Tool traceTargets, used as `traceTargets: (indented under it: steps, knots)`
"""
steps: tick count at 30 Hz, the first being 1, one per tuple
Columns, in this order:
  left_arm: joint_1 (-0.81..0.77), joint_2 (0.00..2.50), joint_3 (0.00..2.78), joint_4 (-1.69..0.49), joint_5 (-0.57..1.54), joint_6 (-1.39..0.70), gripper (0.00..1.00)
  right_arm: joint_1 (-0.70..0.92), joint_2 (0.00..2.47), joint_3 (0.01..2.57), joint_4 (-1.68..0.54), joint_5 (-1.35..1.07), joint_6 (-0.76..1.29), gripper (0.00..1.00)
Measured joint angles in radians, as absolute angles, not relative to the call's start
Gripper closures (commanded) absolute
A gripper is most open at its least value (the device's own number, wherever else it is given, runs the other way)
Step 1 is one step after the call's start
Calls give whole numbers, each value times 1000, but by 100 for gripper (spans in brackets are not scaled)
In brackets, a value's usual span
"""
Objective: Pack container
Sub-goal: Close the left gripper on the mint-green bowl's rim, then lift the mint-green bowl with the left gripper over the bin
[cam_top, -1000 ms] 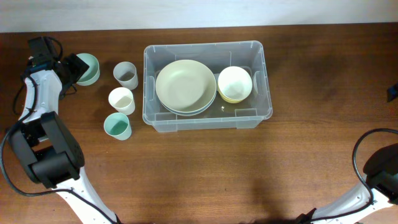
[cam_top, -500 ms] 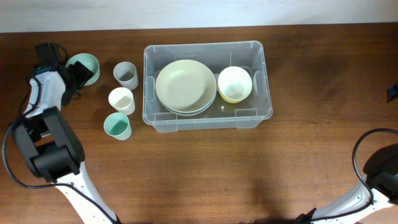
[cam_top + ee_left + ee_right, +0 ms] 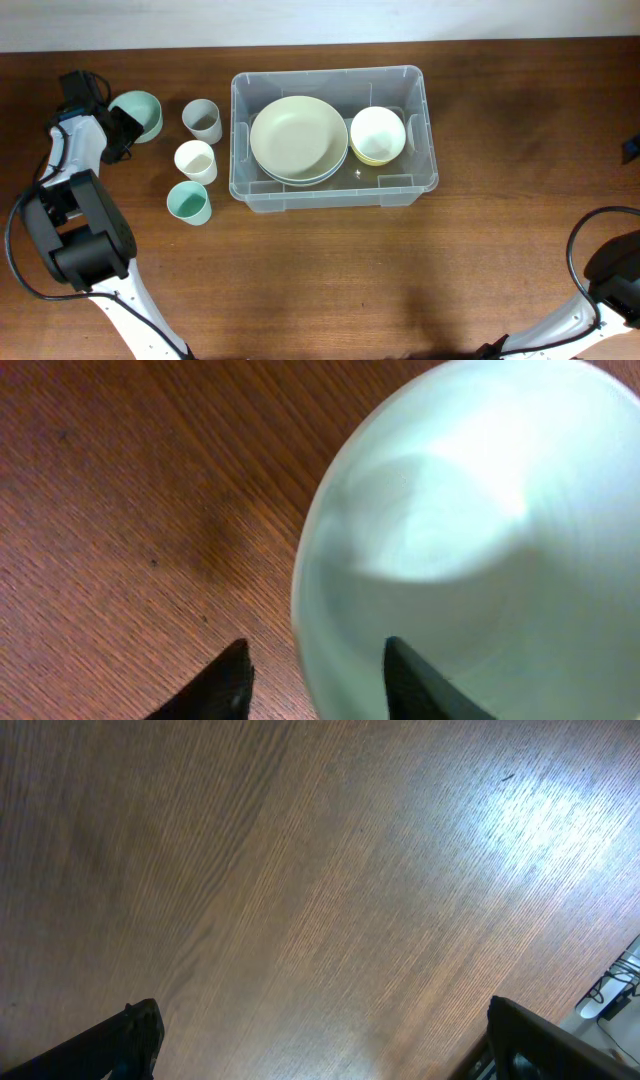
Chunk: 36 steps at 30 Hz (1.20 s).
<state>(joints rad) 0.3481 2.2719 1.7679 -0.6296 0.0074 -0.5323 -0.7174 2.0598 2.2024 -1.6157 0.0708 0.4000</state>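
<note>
Clear round-cornered plastic container (image 3: 420, 130), wood-grain table (image 3: 400, 280)

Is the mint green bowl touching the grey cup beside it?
Apart. The overhead view shows bare table between the mint bowl and the grey cup.

On your table (image 3: 300, 280) the container (image 3: 330, 72) sits centre, toward the back. Inside it, plates (image 3: 298, 138) fill the left part, and stacked bowls (image 3: 377, 133) lie just right of them. Left of the container three cups stand in a line: rear cup (image 3: 202, 121), middle cup (image 3: 195, 161), front cup (image 3: 188, 202). Further left, level with the rear cup, is a lone bowl (image 3: 140, 110). Your left gripper (image 3: 315, 680) straddles its rim, one finger inside, one outside.
</note>
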Motion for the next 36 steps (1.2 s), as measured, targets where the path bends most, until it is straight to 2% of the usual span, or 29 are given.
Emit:
traceTargets:
  steps: [6, 11, 16, 29, 36]
  knots:
    - [348, 2272, 1768, -630, 7, -532, 79, -717, 2060, 2202, -1615, 71, 400, 1]
    - [348, 2272, 1768, -630, 8, -533, 86, -717, 2060, 2202, -1616, 71, 400, 1]
    - [348, 2272, 1768, -629, 8, -536, 99, -717, 2060, 2202, -1616, 71, 400, 1]
    - [418, 2273, 1791, -667, 8, -535, 99, -717, 2060, 2202, -1615, 71, 399, 1]
    - [513, 2274, 1992, -817, 8, -535, 99, -717, 2060, 2202, -1616, 71, 400, 1]
